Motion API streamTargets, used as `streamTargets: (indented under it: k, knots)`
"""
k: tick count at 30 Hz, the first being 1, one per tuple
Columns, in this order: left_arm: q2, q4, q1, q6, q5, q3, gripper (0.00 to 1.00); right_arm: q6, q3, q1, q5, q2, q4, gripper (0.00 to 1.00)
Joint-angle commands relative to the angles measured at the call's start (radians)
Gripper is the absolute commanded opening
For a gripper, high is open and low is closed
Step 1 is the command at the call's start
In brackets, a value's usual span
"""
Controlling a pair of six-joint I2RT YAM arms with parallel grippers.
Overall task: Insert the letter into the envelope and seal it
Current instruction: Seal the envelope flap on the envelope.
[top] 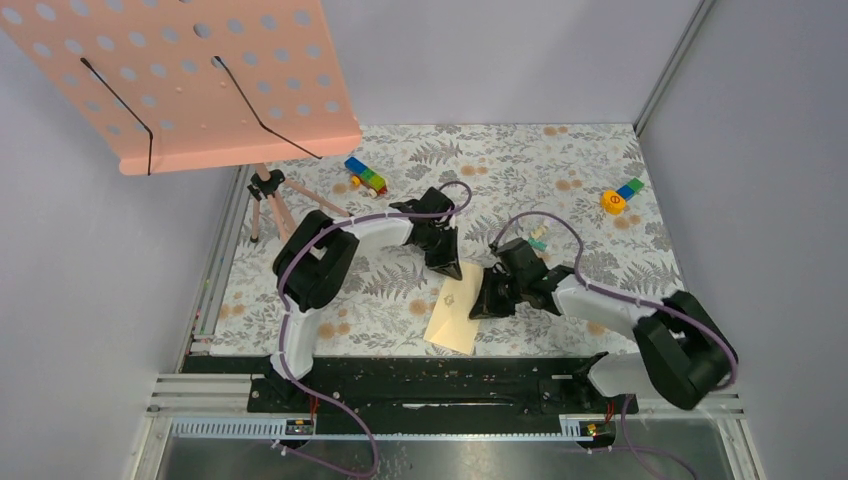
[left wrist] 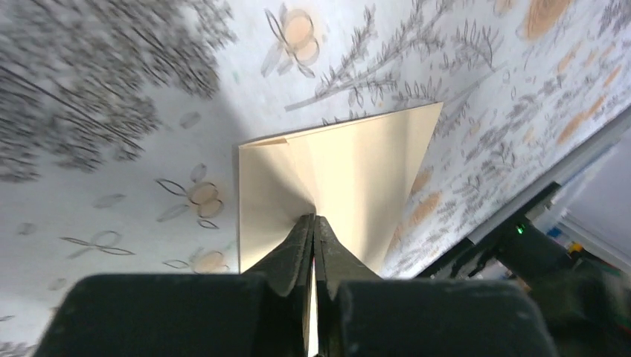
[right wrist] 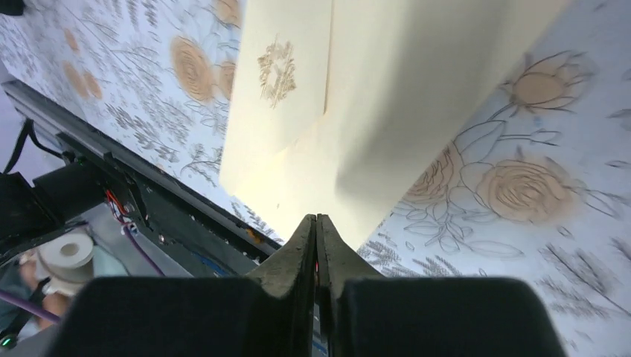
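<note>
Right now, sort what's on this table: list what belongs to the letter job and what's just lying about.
Job: letter, left end effector, right end effector.
Lying about: toy blocks, yellow-blue toy, tripod, pink board.

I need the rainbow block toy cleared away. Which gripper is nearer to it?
Left. The left gripper sits just near-right of the toy; the right gripper is farther right and nearer the bases. Only the left pinches the cream paper.
</note>
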Motion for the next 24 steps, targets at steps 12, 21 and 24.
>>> streamTargets:
  k: [12,21,24]
  knots:
    - [0.075,-0.28,0.042,0.271,-0.64,0.279,0.01,-0.26,0.221,-0.53,0.318,-0.387,-0.566,0.25]
    - [-0.147,-0.233,-0.05,0.286,-0.535,0.182,0.1,-0.173,0.258,-0.684,0.284,-0.311,-0.531,0.4]
    - [-0.215,-0.218,-0.117,0.257,-0.498,0.121,0.13,-0.126,0.27,-0.684,0.269,-0.269,-0.46,0.41]
